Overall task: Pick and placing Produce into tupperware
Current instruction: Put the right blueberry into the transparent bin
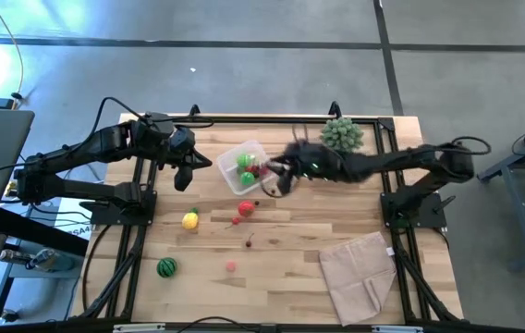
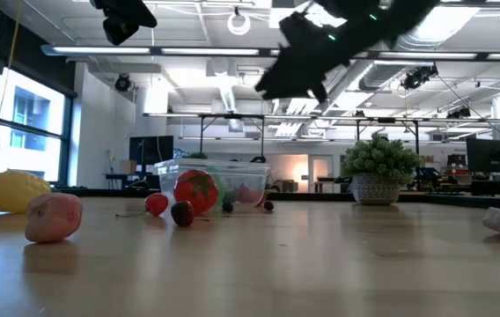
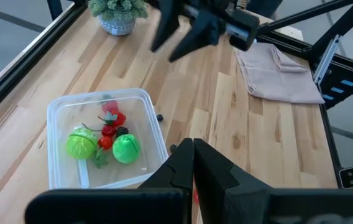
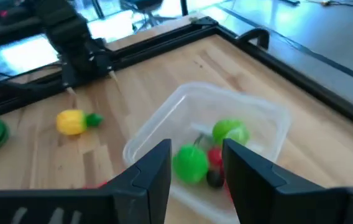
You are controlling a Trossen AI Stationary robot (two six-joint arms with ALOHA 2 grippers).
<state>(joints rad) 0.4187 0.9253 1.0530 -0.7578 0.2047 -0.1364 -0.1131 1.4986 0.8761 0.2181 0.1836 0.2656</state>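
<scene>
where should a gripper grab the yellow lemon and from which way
Across the lemon's rounded yellow middle, coming straight down from above. It lies alone on bare wood, apart from the tupperware and the tomato, so fingers could probably drop on both sides. A small green leafy end sticks out on one side, so closing across the body and avoiding that end seems safer.

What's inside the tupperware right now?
The tupperware holds two green rounds, small red pieces and a dark berry. The right gripper, fingers open, hovers above it. Anything under the green rounds is hidden.
</scene>
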